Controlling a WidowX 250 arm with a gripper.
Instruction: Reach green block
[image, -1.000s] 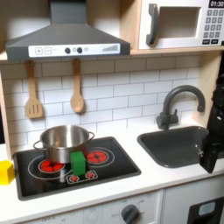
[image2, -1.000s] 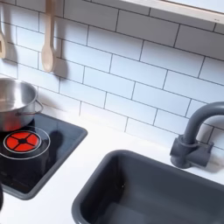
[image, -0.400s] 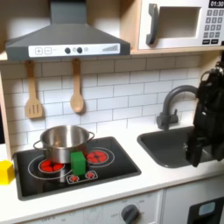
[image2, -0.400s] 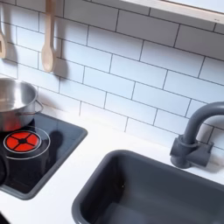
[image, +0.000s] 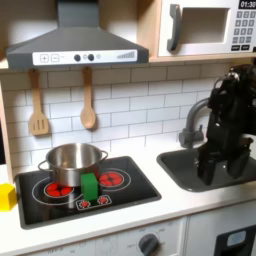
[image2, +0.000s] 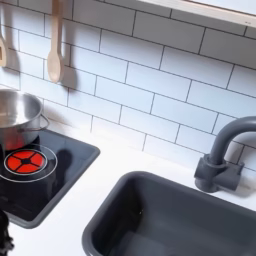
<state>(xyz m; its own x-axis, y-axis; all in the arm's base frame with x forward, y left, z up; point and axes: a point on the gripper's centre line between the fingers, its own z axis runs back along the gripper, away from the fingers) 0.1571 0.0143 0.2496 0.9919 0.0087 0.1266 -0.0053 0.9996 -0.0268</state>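
In the first exterior view the green block (image: 89, 186) stands upright on the black cooktop (image: 135, 190), touching the steel pot (image: 72, 161) at its five o'clock. Well apart at three o'clock, the pincer (image: 221, 170) hangs over the dark sink (image: 190, 172); it is open. The white bench (image: 175, 205) meets a white tiled wall (image: 140, 100).

The microwave display reads 01:30; the microwave (image: 205, 27) keypad, above the claw (image: 222, 165) in the first exterior view, shows only blurred white buttons.
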